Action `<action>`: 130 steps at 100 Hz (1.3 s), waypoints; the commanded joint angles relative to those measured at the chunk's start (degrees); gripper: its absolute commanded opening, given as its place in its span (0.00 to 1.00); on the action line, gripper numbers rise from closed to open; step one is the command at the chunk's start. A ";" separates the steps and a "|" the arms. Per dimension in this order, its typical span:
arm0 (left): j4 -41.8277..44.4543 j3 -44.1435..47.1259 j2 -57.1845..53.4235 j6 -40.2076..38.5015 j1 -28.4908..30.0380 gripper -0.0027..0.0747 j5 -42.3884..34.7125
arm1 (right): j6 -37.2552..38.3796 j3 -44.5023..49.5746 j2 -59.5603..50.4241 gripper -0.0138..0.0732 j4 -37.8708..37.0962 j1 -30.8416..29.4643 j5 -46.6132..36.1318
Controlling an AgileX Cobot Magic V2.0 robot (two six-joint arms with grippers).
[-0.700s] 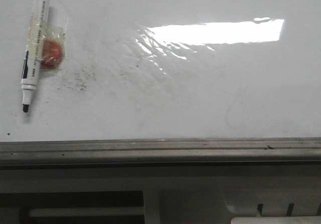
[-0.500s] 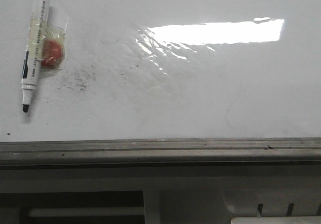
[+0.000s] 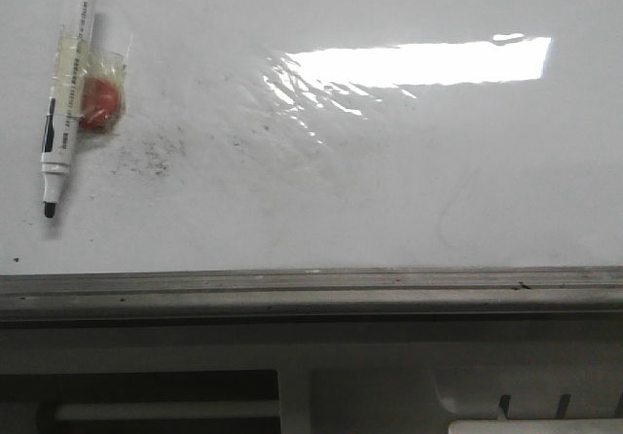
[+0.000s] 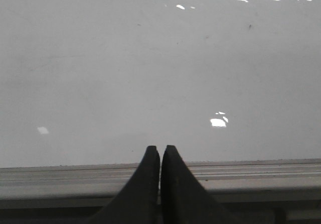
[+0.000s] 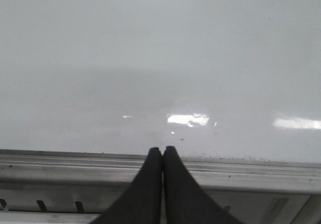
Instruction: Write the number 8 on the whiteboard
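Observation:
The whiteboard (image 3: 389, 191) fills the front view, glossy white with faint grey smudges and a strip of glare. No number 8 shows on it. A white marker (image 3: 66, 93) with a black tip lies on the board at the far left, uncapped, tip toward the rail. Clear tape and a red blob (image 3: 100, 103) sit against its barrel. Neither arm appears in the front view. In the left wrist view my left gripper (image 4: 160, 148) is shut and holds nothing, its tips over the rail (image 4: 251, 176). My right gripper (image 5: 162, 149) is likewise shut and holds nothing above the rail (image 5: 251, 171).
A grey metal rail (image 3: 311, 290) runs along the board's near edge. Below it lies a pale housing with slots (image 3: 531, 405). Dark specks (image 3: 151, 157) dot the board to the right of the marker.

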 commanded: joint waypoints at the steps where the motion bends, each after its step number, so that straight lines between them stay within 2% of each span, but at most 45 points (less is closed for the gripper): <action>1: 0.71 1.81 -1.76 0.10 0.07 0.01 -3.83 | 0.07 0.74 -1.26 0.09 -0.69 -0.33 -1.13; 41: 0.74 1.81 -1.76 0.10 0.07 0.01 -3.83 | 0.07 0.74 -1.26 0.09 -0.69 -0.33 -1.13; 68: 0.24 1.81 -1.76 0.10 0.07 0.01 -6.07 | 0.07 0.74 -1.26 0.09 -6.85 -0.33 -1.50; 80: 0.24 1.81 -1.76 0.10 0.07 0.01 -8.79 | 0.07 0.74 -1.26 0.09 -6.26 -0.33 -5.40; 91: 0.24 1.81 -1.76 0.10 0.07 0.01 -9.27 | 0.07 0.74 -1.26 0.09 -2.80 -0.33 -8.61; 130: 0.24 1.81 -1.76 0.10 0.07 0.01 -8.97 | 0.07 0.74 -1.26 0.09 -2.70 -0.33 -8.42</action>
